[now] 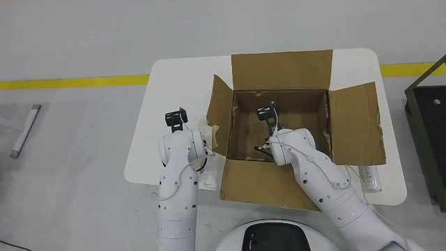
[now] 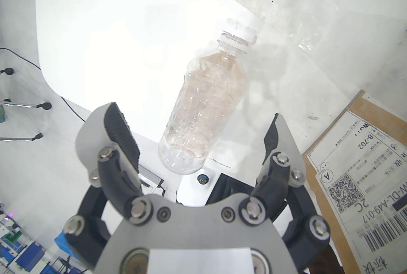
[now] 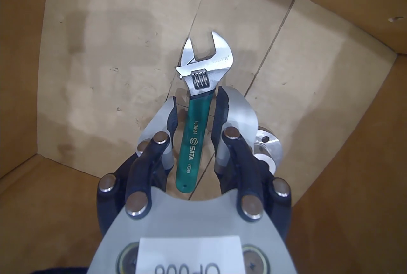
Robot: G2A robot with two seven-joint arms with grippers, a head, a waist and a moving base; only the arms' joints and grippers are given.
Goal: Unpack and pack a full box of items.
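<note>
Wrench [image 3: 203, 71] between the fingers of the right claw [image 3: 197, 97], inside the cardboard box [image 3: 95, 65].
The right claw is low in the box and partly open; the wrench's green handle lies between its fingers with a thin gap on each side. The left claw [image 2: 194, 114] is wide open and holds nothing, above a clear bottle [image 2: 206, 109] lying on the white table [image 2: 111, 17] beside the box.

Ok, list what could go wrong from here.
1. The right gripper straddles the green handle of the wrench, jaws not yet closed; gripped there, the heavy steel head may swing or slip.
2. The bottle lies on its side near the table edge under the open left gripper; a nudge may roll it off.
</note>
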